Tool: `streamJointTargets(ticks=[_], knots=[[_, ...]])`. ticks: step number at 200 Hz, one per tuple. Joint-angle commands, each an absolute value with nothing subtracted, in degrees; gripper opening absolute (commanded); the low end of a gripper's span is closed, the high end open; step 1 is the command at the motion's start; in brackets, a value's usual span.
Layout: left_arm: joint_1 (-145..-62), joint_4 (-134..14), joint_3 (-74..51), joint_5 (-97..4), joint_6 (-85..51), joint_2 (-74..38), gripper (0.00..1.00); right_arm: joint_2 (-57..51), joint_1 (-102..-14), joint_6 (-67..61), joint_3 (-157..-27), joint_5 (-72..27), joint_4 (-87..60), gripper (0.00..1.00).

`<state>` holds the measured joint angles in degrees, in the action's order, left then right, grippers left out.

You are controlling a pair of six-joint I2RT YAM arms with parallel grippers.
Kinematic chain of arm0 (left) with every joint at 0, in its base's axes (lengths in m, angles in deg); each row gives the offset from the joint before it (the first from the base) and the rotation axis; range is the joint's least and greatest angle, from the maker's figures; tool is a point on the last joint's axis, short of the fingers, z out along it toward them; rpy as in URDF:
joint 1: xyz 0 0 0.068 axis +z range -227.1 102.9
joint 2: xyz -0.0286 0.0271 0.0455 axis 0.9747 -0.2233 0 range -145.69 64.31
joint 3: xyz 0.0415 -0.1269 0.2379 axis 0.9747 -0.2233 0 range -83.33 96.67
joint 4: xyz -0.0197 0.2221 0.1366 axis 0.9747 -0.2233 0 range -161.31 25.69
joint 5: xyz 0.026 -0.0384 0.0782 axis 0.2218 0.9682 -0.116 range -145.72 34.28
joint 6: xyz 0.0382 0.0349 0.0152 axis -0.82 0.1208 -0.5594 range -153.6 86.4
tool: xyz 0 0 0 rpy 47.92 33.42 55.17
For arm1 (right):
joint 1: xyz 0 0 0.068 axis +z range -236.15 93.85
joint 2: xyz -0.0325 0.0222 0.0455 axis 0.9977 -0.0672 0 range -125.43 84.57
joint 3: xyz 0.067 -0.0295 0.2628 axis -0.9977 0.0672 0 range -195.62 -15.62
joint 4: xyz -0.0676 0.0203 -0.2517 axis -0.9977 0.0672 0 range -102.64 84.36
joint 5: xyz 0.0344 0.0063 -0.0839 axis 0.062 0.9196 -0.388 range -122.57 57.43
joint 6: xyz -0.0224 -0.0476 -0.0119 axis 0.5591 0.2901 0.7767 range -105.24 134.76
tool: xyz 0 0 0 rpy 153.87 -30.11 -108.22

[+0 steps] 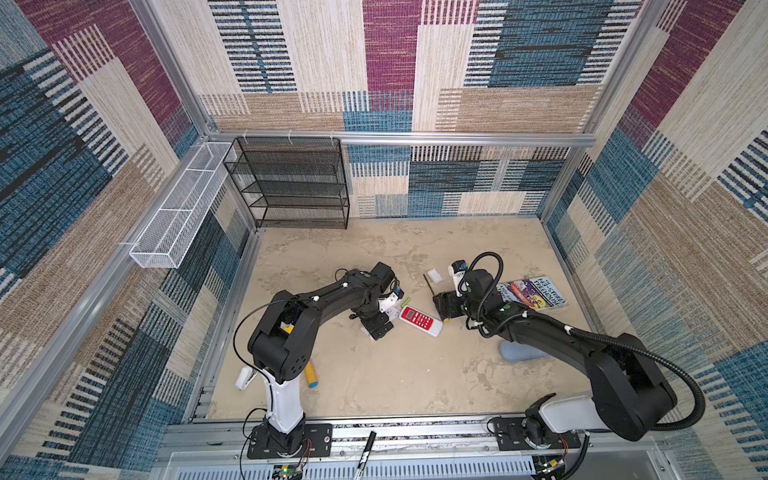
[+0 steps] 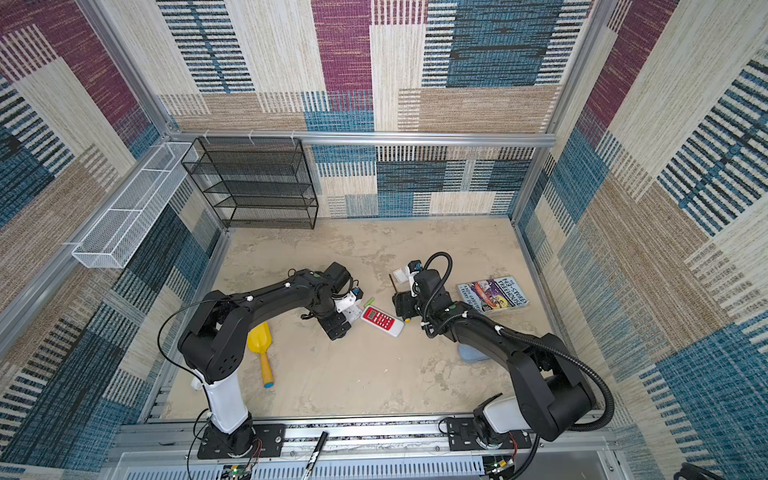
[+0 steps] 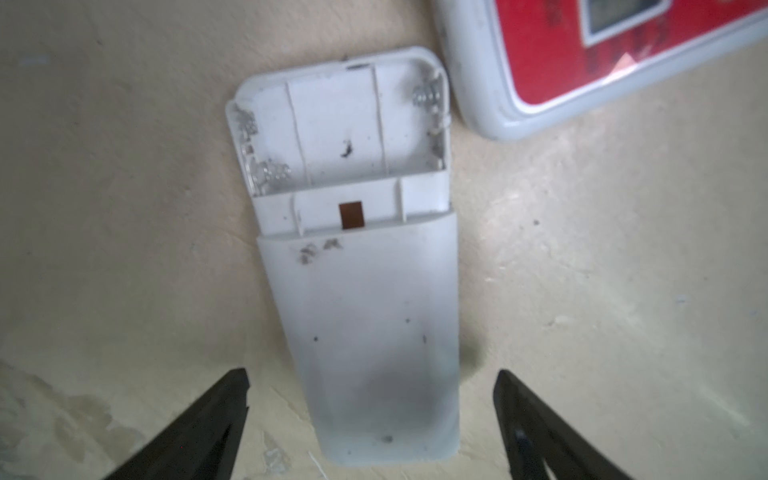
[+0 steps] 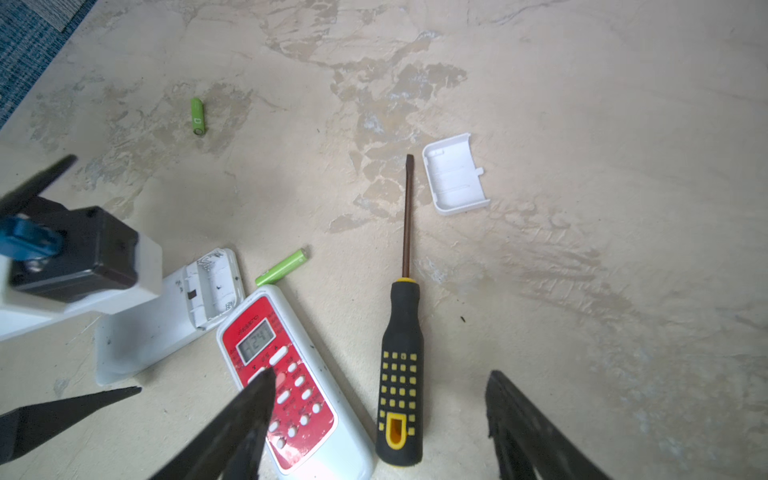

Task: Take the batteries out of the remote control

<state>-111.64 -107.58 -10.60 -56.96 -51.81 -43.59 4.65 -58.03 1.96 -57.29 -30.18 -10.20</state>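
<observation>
Left wrist | left tool (image 3: 372,374) jaws apart over white remote (image 3: 357,299) | right tool (image 4: 381,376) jaws apart above screwdriver (image 4: 401,374)

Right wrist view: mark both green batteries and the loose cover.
Lone green battery (image 4: 198,116): right wrist view, mid-body.
Other green battery (image 4: 282,267): right wrist view, mid-body.
Loose cover (image 4: 455,176): right wrist view, centre.

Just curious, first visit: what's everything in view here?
White remote: 1, white, face down, battery bay open and empty.
Red-faced remote: 1, red and white, beside it.
Batteries: 2 visible, green, lying loose.
Screwdriver: 1, black-yellow, beside red-faced remote.
Battery cover: 1, white, by screwdriver tip.
Book: 1, colourful, far right.
Scoop: 1, yellow, front left.
Cloth: 1, blue, front right.
Shelf: 1, black mesh, back left.
Basket: 1, white mesh, hung at left.
Left gripper: 1, black, open over white remote.
Right gripper: 1, black, open over screwdriver.
</observation>
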Motion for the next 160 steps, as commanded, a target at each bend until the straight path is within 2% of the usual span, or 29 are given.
streamJointTargets(ticks=[1, 39, 110, 160], knots=[[-111.81, -106.23, -10.96, -58.78, -49.02, -44.53, 0.91, 5.67, -58.02, 1.86, -57.1, -30.64, -10.36, 0.81], [-111.81, -105.01, -11.77, -60.82, -48.72, -44.99, 0.83, 5.89, -58.02, 1.75, -57.02, -30.34, -10.51, 0.8], [-108.47, -104.82, -12.46, -62.57, -51.0, -42.48, 0.61, 5.99, -58.07, 1.45, -56.07, -30.1, -11.06, 0.8], [-102.41, -103.94, -12.63, -62.29, -52.28, -40.57, 0.6, 5.73, -58.01, 1.4, -55.87, -29.29, -11.45, 0.79]])
